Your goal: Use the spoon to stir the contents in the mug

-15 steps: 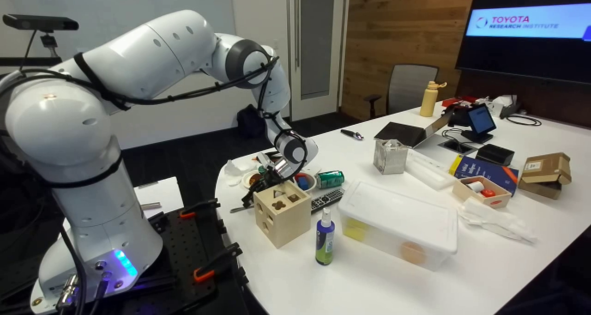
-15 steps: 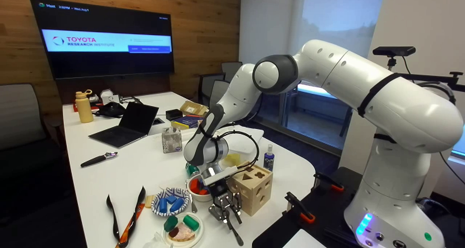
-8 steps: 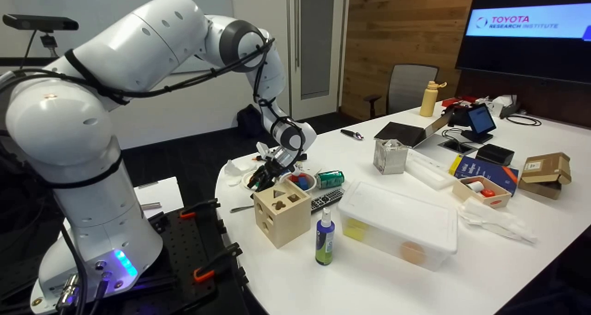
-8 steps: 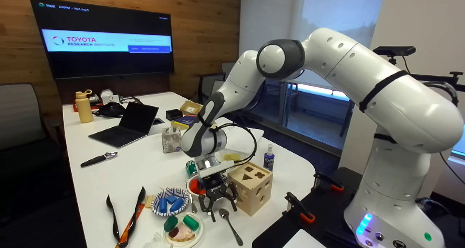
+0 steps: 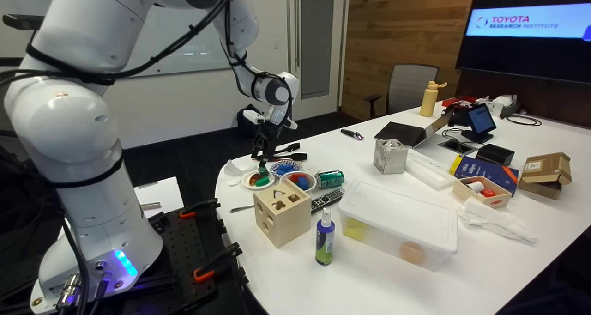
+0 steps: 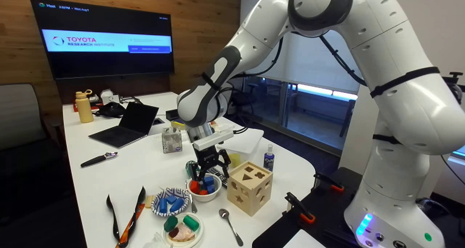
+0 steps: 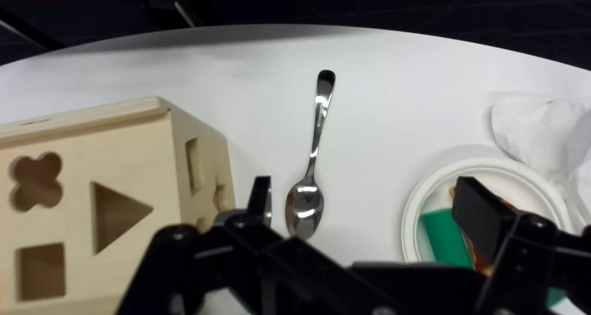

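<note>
A metal spoon [image 7: 304, 206] lies on the white table, its handle toward the table's edge; both exterior views also show the spoon [image 6: 224, 214]. My gripper [image 7: 364, 192] stands open above it, nothing between its fingers; in the wrist view the spoon is below the gap, nearer the left finger. In an exterior view the raised gripper [image 6: 212, 177] overlaps a round white bowl [image 6: 210, 198] holding red and blue blocks. A second silver utensil [image 6: 193, 205] lies beside that bowl. No mug shows; it is hidden or out of view.
A wooden shape box [image 6: 250, 190] stands close to the spoon. On the spoon's other side are a white plate [image 7: 408, 232] with green blocks and crumpled tissue [image 7: 526, 130]. A patterned bowl [image 6: 154, 204], black tongs [image 6: 132, 222] and a spray bottle [image 5: 324, 241] are nearby.
My gripper, earlier down at the spoon with jaws narrower, has opened wide and risen away from it. The spoon stays lying on the table.
</note>
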